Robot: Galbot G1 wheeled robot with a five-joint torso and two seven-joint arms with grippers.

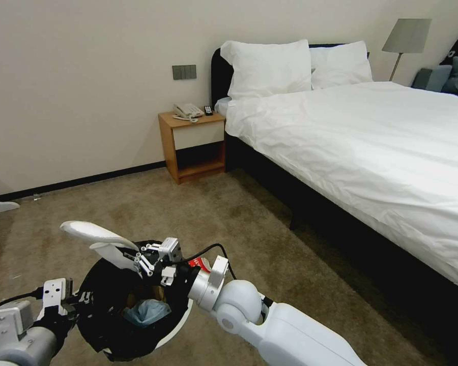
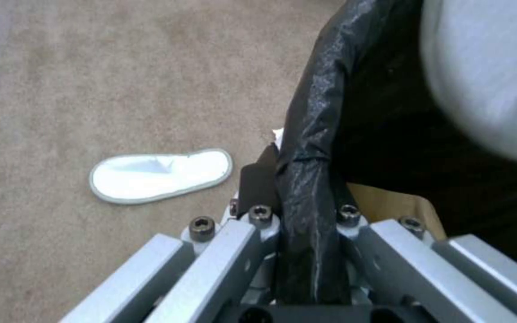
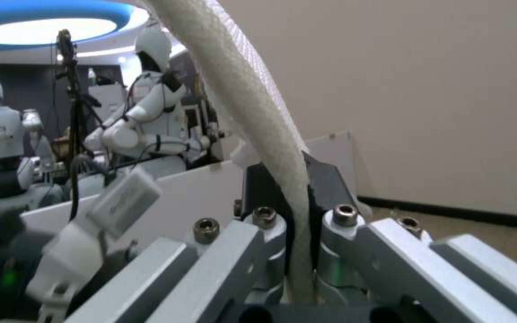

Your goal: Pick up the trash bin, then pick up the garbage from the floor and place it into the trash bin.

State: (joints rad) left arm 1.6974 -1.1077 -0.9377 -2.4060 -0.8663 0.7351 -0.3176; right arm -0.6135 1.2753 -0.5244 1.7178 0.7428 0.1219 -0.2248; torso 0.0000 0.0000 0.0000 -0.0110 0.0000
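The trash bin [image 1: 179, 323], white with a black bag over its rim, hangs low at the front left. My left gripper [image 1: 80, 298] is shut on the bagged rim [image 2: 306, 148] on its left side. Inside lie a light-blue cloth [image 1: 146, 311] and brown paper [image 2: 390, 205]. My right gripper [image 1: 140, 260] is shut on the edge of a white slipper [image 1: 94, 234] and holds it over the bin's mouth; its woven edge [image 3: 240, 89] runs between the fingers. Another white slipper [image 2: 159, 176] lies flat on the carpet beside the bin.
A bed [image 1: 366, 142] with white linen fills the right side, its dark base running along the carpet. A wooden nightstand [image 1: 191, 145] with a phone stands against the wall ahead. Open carpet [image 1: 188, 213] lies between me and the wall.
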